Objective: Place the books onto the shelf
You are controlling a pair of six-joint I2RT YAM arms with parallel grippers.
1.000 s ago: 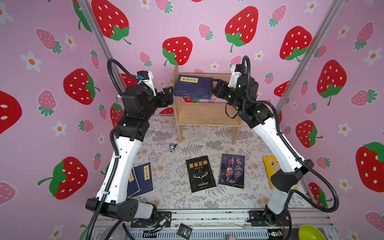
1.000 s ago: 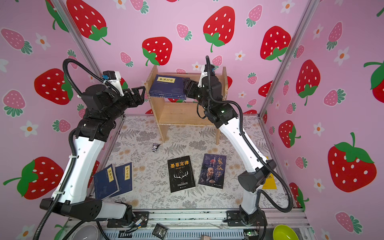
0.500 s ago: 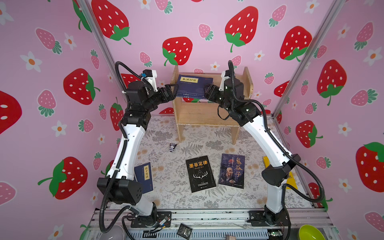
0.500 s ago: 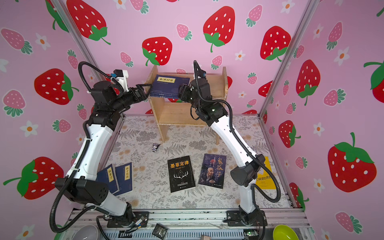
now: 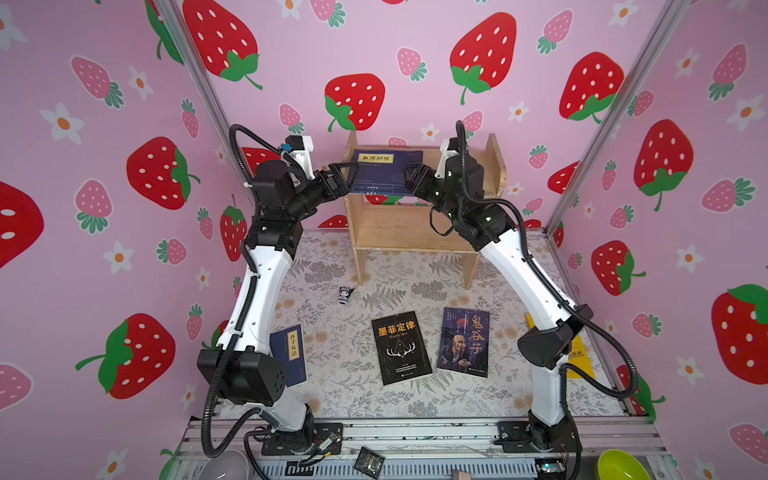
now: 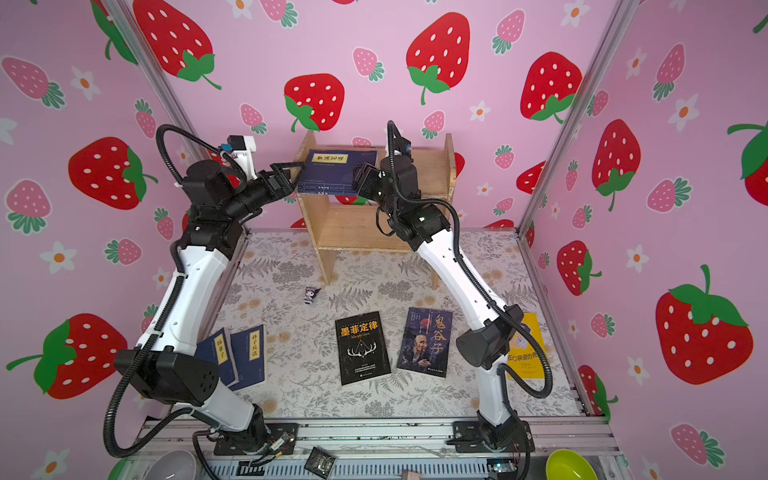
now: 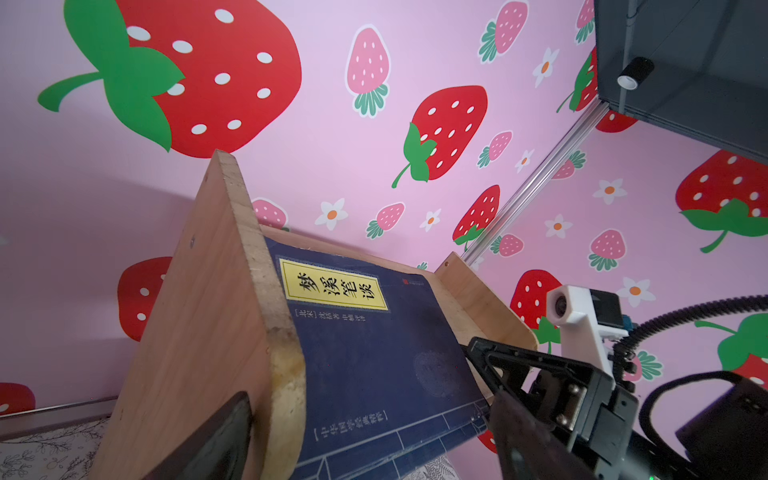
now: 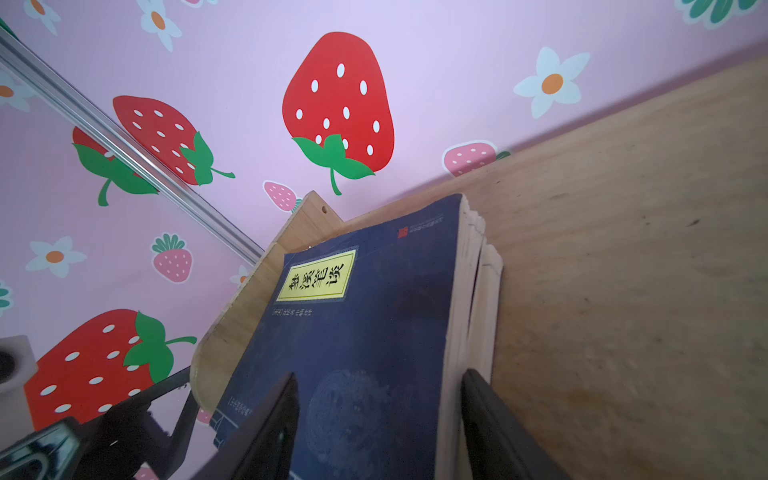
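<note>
A stack of navy books (image 5: pixel 386 172) (image 6: pixel 336 170) with a yellow label lies flat on the top tier of the wooden shelf (image 5: pixel 415 232) (image 6: pixel 365 232), at its left end. My left gripper (image 5: pixel 347 174) (image 7: pixel 368 401) is open, straddling the shelf's left side panel (image 7: pixel 216 316) and the stack's near end. My right gripper (image 5: pixel 409 176) (image 8: pixel 379 376) is open, one finger over the top cover (image 8: pixel 365 316), the other beside the page edges. On the mat lie a black antler book (image 5: pixel 401 347), an old-man's-face book (image 5: pixel 465 343), navy books (image 6: pixel 251 353) and a yellow book (image 6: pixel 525 353), partly hidden by the arms.
A tiny dark figurine (image 5: pixel 345 294) stands on the mat in front of the shelf's left leg. A green bowl (image 5: pixel 619 465) and a grey bowl (image 5: pixel 226 467) sit by the front rail. Pink strawberry walls close in on three sides.
Both arms have reached further toward the shelf. The left gripper has come up to the shelf's left panel; the right gripper has slid left along the top tier onto the stack. The books have shifted slightly.
</note>
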